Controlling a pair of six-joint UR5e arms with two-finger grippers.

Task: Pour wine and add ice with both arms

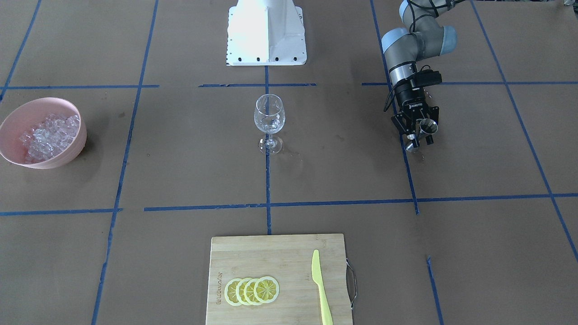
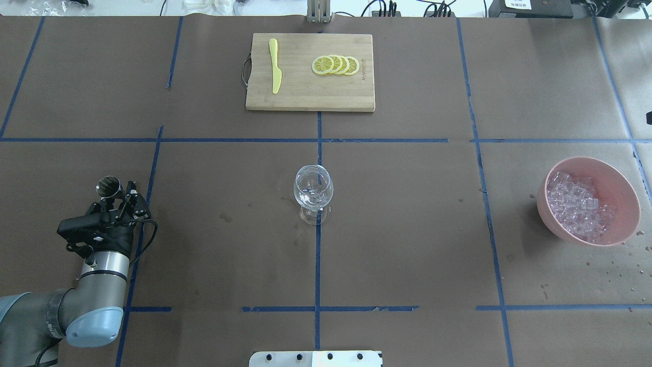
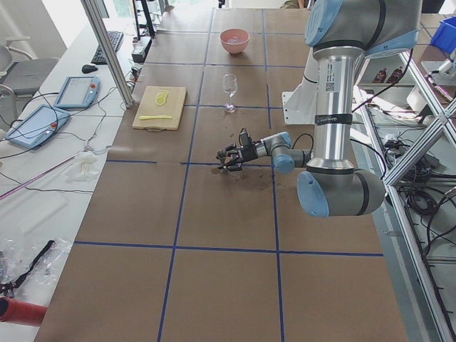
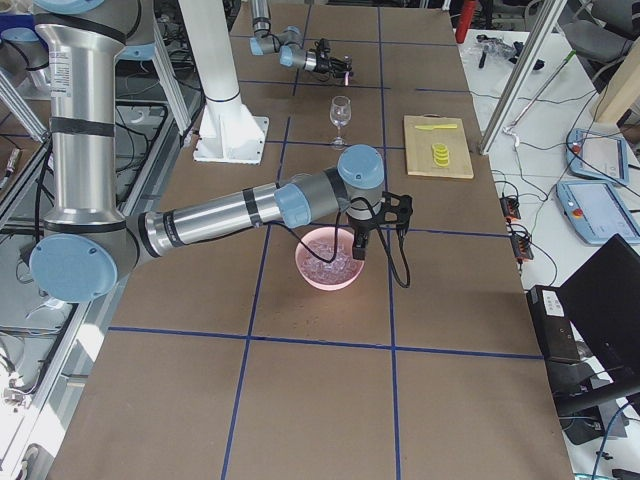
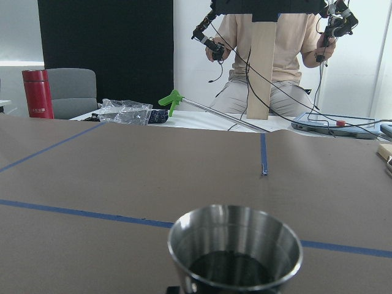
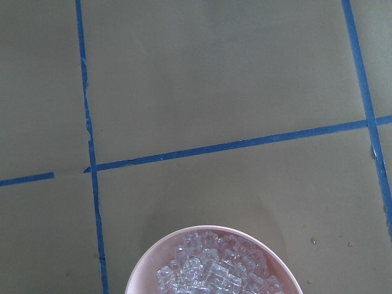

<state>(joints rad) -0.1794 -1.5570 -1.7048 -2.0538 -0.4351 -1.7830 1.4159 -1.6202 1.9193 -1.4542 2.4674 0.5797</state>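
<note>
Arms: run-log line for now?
left gripper: closing on metal cup | right gripper: over pink bowl of ice, open | wine glass: upright

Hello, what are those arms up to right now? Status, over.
Left end effector closing on metal cup, dark liquid inside. Right end effector over pink bowl of ice, grip open. Wine glass upright; nothing between it and cup.

Brightly and evenly lit from overhead, with diffuse light and only soft shadows, such as beside the pink bowl (image 1: 72, 151) on the desk (image 1: 180, 158). Blown out to flat white on the pedestal (image 1: 266, 31). Whitish glints on the ice (image 1: 49, 135) and a sheen on the steel cup (image 5: 236, 245). Sharp throughout; tinted greenish in the right wrist view.
</note>
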